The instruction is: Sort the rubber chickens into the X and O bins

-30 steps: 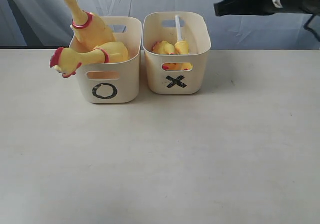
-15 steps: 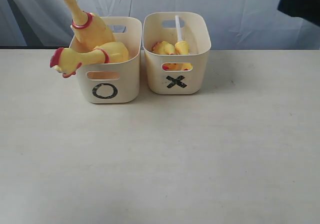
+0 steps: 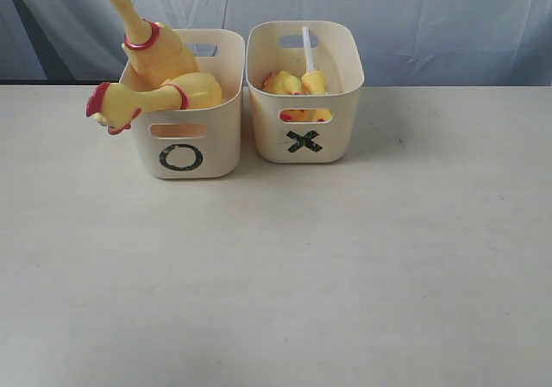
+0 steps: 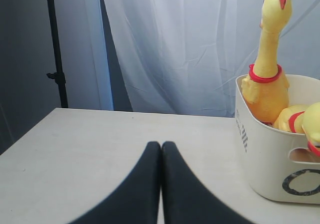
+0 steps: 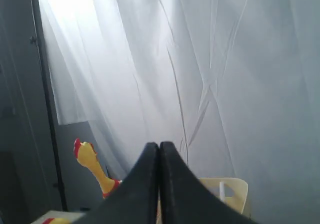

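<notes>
Pale table (image 3: 276, 275), white curtain (image 3: 431, 16) behind it. At the far edge the O bin (image 3: 185, 146) holds two big rubber chickens (image 3: 159, 55), one drooping over its left rim. Just right of it, the X bin (image 3: 304, 150) holds smaller chickens (image 3: 283, 83), seemingly two. Open tabletop runs along the near side. The left gripper (image 4: 161, 144) and right gripper (image 5: 159, 145) are pressed closed and empty.

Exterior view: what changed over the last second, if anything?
The right gripper, earlier at the top right edge, withdrew out of frame; it is shut and empty. Nothing was grasped or released. The chickens in the O bin and X bin stayed put.
</notes>
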`<state>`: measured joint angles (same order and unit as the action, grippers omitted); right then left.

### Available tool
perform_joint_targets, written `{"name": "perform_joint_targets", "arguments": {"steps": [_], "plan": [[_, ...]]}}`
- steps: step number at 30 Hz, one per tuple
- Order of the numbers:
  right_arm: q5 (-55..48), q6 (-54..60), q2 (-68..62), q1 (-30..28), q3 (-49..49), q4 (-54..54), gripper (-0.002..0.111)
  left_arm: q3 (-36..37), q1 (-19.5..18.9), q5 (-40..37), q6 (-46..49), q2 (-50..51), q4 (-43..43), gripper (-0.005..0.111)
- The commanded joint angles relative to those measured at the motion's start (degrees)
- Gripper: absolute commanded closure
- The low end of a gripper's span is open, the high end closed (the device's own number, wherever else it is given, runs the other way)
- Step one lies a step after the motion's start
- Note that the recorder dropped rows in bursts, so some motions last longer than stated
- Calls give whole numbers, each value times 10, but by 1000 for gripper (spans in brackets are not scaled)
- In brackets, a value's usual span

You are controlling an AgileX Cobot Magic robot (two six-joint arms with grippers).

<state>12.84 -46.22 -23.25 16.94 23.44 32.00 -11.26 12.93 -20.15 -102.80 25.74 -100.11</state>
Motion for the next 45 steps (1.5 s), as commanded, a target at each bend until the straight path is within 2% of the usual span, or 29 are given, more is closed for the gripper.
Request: {"name": "perform_joint_targets", "arguments": {"steps": [1, 8, 12, 22, 31, 45], "plan": [[-28, 2, 80, -3, -14, -37, 109, 1, -4, -1, 0, -14, 2, 107], [-54, 12, 189, -3, -14, -38, 109, 1, -88, 21, 0, -114, 2, 107], [-102, 13, 233, -3, -14, -38, 109, 1, -112, 21, 0, -173, 2, 107], [-169, 16, 233, -3, -14, -25, 109, 1, -141, 24, 0, -257, 2, 107], [-338, 16, 233, -3, -14, -26, 109, 1, -145, 24, 0, -257, 2, 107], [-338, 16, 233, -6, -14, -27, 109, 1, -145, 25, 0, -257, 2, 107]]}}
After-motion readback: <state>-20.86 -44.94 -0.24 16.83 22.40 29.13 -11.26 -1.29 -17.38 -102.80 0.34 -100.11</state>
